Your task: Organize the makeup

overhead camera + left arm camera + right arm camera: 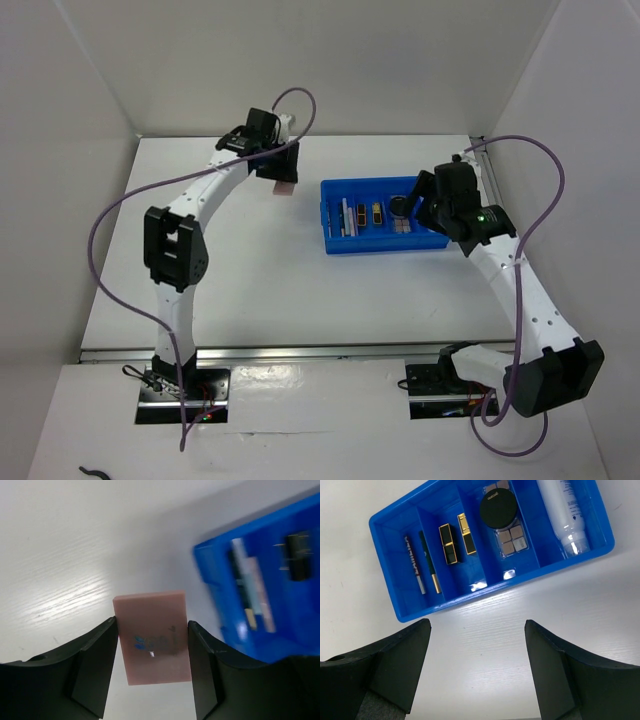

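Left jaws clamped on pink pad [152,640], near far edge of surface [250,280], left of blue tray [326,220]. Right jaws apart, empty. Risk: edge grip only; pad may twist, slip, snag tray wall.

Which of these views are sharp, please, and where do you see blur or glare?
Left wrist: the tray is smeared by blur, the pink pad is fairly sharp, and glare streaks the table. Right wrist: sharp, with small glints on the tray floor. Top: even light, soft shadows.
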